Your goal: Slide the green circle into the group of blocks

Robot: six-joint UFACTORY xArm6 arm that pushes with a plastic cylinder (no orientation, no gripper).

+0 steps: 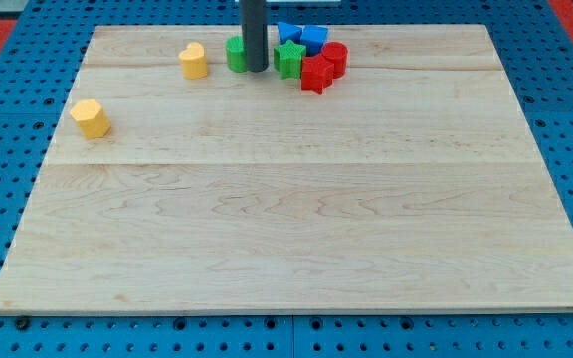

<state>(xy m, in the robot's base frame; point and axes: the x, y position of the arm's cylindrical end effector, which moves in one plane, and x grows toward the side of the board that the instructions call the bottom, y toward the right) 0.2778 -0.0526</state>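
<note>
Standing upright near the view's top, the straight dark rod comes down in front of the green circle block [235, 54], and my tip [255, 69] rests on the pale wooden tabletop [296, 219] at that block's right edge; touching or only just beside, I cannot tell. This end effector has no jaws, so nothing opens or closes on it and it has hold of nothing.

The rod covers the right part of the green circle, which lies between the yellow heart-shaped block [194, 61] on its left and the group on its right. A small gap separates it from the group.

The group has 5 blocks close together: a green star-shaped block [288, 58] nearest the rod, a red star-shaped block [315, 74] at the view's bottom of the group, a red round block [335, 58] on the right, and 2 blue blocks [301, 35] behind them, whose shapes I cannot make out.

Well apart, near the tabletop's left edge, sits a yellow hexagon block [90, 117]. A blue pegboard surface [8, 308] surrounds the tabletop.
</note>
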